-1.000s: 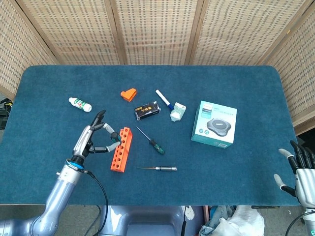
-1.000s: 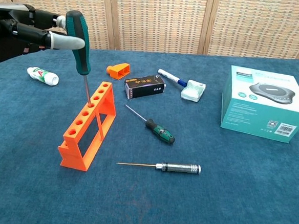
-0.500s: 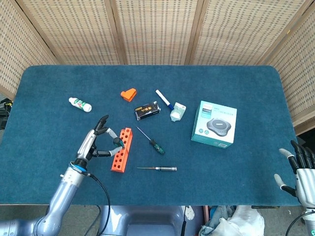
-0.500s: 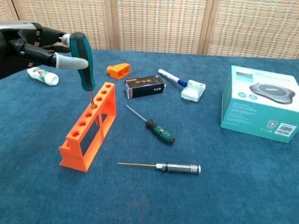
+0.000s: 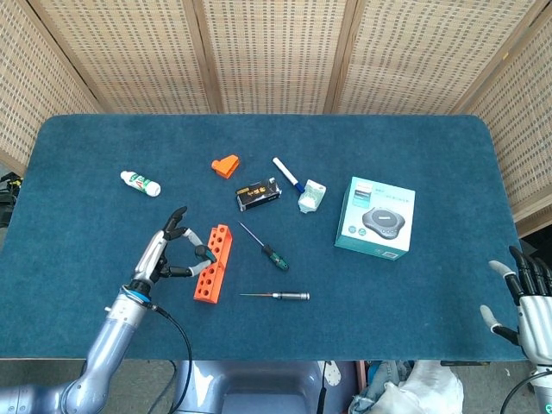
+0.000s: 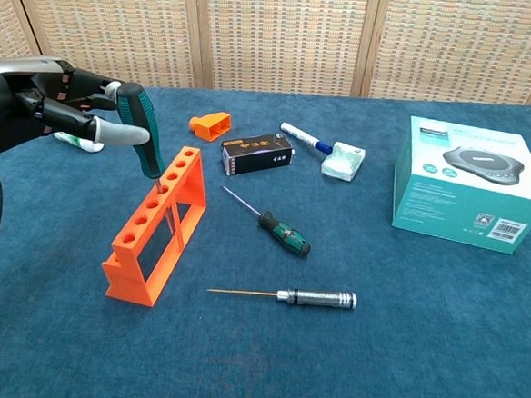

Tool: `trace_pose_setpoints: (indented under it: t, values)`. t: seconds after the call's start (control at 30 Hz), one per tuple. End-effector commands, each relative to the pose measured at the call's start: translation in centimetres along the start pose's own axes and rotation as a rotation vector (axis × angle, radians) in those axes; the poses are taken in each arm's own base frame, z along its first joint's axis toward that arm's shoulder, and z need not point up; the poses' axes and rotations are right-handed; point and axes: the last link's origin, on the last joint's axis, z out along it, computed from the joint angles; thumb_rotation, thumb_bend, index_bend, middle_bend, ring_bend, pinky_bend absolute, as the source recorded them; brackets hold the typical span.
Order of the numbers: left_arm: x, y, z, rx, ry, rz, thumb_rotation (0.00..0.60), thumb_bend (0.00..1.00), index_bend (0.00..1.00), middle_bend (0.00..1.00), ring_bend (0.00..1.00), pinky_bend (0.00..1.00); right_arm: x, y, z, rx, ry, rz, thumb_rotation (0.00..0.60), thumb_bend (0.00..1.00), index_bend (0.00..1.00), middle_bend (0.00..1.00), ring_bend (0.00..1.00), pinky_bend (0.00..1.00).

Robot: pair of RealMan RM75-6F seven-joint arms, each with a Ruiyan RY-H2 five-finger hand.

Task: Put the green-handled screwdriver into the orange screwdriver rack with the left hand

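The green-handled screwdriver (image 6: 141, 134), pinched in the left hand (image 6: 58, 107) with its shaft sunk into a hole of the orange rack (image 6: 154, 228), looks nearly seated, so next the fingers (image 6: 120, 134) likely need only loosen and lift away.

The left hand (image 5: 169, 252) holds a green-handled screwdriver (image 5: 205, 253) at the orange screwdriver rack (image 5: 213, 262) on the blue table (image 5: 388, 155).
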Motion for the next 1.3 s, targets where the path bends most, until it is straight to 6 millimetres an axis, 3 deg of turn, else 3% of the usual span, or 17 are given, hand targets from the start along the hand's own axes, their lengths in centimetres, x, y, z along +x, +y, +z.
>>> trace_pose_setpoints:
  t: [0.03, 0.77, 0.97, 1.2, 1.3]
  values:
    - [-0.2, 0.0, 0.1, 0.004, -0.003, 0.012, 0.600, 0.27, 0.63, 0.00, 0.00, 0.00, 0.0, 0.0, 0.0, -0.001, 0.000, 0.000, 0.600, 0.26, 0.17, 0.00, 0.00, 0.00]
    - [-0.8, -1.3, 0.2, 0.052, -0.030, 0.032, 0.600, 0.27, 0.62, 0.00, 0.00, 0.00, 0.3, 0.2, 0.0, -0.005, 0.012, 0.008, 0.600, 0.26, 0.17, 0.00, 0.00, 0.00]
    - [-0.9, -1.3, 0.2, 0.045, -0.040, 0.027, 0.600, 0.28, 0.52, 0.00, 0.00, 0.00, 0.3, 0.3, 0.0, -0.009, 0.016, 0.010, 0.600, 0.26, 0.17, 0.00, 0.00, 0.00]
    - [-0.4, -0.7, 0.0, 0.011, -0.053, 0.002, 0.600, 0.27, 0.31, 0.00, 0.00, 0.00, 0.3, 0.3, 0.0, -0.007, 0.018, 0.011, 0.600, 0.26, 0.17, 0.00, 0.00, 0.00]
    - [-0.2, -0.6, 0.0, 0.004, -0.051, -0.007, 0.600, 0.27, 0.28, 0.00, 0.00, 0.00, 0.3, 0.3, 0.0, -0.007, 0.017, 0.011, 0.600, 0.26, 0.17, 0.00, 0.00, 0.00]
